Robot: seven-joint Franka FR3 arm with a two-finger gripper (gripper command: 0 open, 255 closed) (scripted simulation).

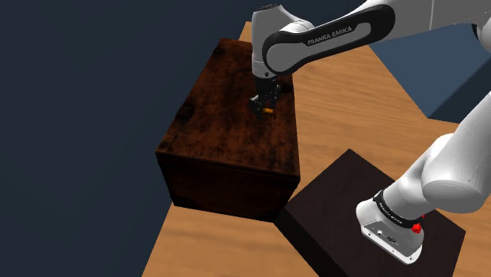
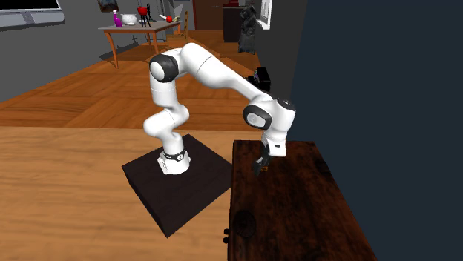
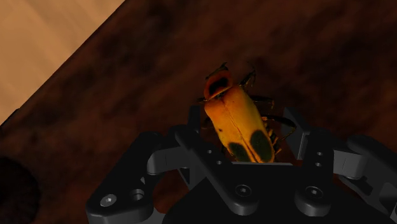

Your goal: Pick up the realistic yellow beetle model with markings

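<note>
Black two-finger tool (image 3: 248,126) astride a yellow-orange, dark-spotted beetle model (image 3: 238,118)
Its fingers stand narrowly apart, flanking the beetle on a dark brown wooden chest (image 1: 212,134).

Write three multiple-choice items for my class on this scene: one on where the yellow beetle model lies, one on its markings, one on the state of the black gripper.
1. Where does the yellow-orange beetle model lie?
A. On the black stand box.
B. On top of the dark brown wooden chest.
C. On the light wooden floor.

2. What marks the rear of its wing cases?
A. Two dark patches.
B. White stripes.
C. Blue rings.

3. How do the fingers of the all-black two-finger gripper stand?
A. Met, shut on nothing.
B. Lifted high above the chest.
C. Apart, with the beetle between them.

Answers: 1 B, the wrist view shows dark wood grain under it; 2 A, both patches show at the end nearest the gripper; 3 C, a finger stands on each side of the body.
</note>
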